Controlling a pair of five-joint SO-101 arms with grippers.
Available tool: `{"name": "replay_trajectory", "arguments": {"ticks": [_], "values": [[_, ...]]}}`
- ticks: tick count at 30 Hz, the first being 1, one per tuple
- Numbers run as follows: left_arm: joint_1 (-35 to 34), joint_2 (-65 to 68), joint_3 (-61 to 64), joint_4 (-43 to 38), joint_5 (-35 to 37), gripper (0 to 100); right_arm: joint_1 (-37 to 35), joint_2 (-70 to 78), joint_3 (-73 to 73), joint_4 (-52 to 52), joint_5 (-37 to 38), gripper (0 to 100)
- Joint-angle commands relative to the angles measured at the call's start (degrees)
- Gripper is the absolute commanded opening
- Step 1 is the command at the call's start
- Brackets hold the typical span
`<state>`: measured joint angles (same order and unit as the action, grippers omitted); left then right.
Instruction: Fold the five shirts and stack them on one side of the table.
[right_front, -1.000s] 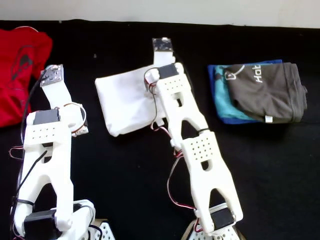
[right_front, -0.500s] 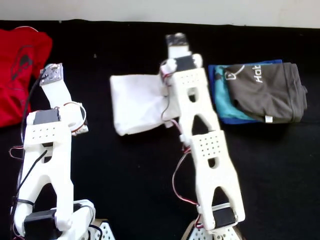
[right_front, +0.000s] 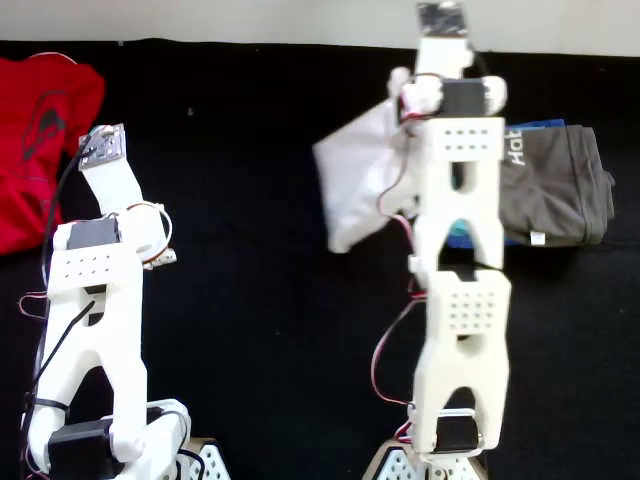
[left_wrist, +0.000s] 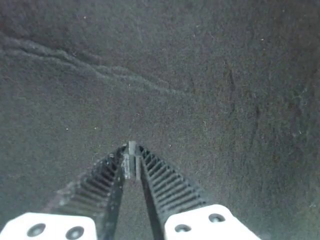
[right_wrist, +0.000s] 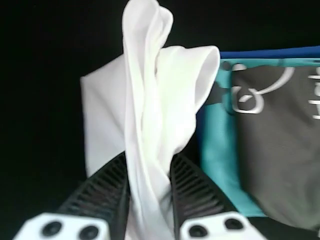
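Right wrist view: right gripper (right_wrist: 148, 158) clamps white shirt (right_wrist: 150, 100) beside white-lettered grey shirt (right_wrist: 280, 150).

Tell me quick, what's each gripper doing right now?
Left gripper: closed, empty.
Right gripper: closed on the white shirt.

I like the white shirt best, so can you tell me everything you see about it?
The white shirt is plain, soft-looking cloth, folded into a loose, creased bundle. The right gripper is shut on one bunched edge, which rises out of its grip while the rest hangs down above the black table. It is right beside the stack of folded shirts, grey over teal and blue. I cannot tell whether it touches the stack.
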<state>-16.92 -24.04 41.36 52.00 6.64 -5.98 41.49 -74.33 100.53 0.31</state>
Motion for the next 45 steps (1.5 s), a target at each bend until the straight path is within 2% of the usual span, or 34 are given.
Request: {"name": "replay_trajectory", "arguments": {"ticks": [1, 7, 16, 21, 26, 34, 38, 45], "values": [[-0.22, -1.45, -0.22, -0.97, -0.09, 1, 5.05, -6.90, 2.68, 0.31, 2.99, 0.5], [-0.22, -1.45, -0.22, -0.97, -0.09, 1, 11.82, -5.93, 9.98, -1.27, 7.03, 0.5], [-0.22, -1.45, -0.22, -0.70, 0.00, 1, 18.59, 2.68, 13.76, -3.82, 7.21, 0.5], [-0.22, -1.45, -0.40, -0.97, 0.18, 1, 17.10, -0.04, 10.51, -1.45, 11.16, 0.5], [-0.13, -1.45, -0.40, -0.97, 0.18, 1, 12.18, -6.64, 3.38, 0.40, 11.25, 0.5], [-0.13, -1.45, -0.31, -0.97, 0.09, 1, 3.74, -17.71, 3.30, 0.48, 10.81, 0.5], [-0.13, -1.45, -0.31, -0.97, 0.09, 1, 3.74, -21.76, 3.30, 0.40, 11.08, 0.5], [-0.13, -1.45, -0.31, -0.88, 0.09, 1, 10.59, -21.85, 3.74, 0.22, 13.71, 0.5]]}}
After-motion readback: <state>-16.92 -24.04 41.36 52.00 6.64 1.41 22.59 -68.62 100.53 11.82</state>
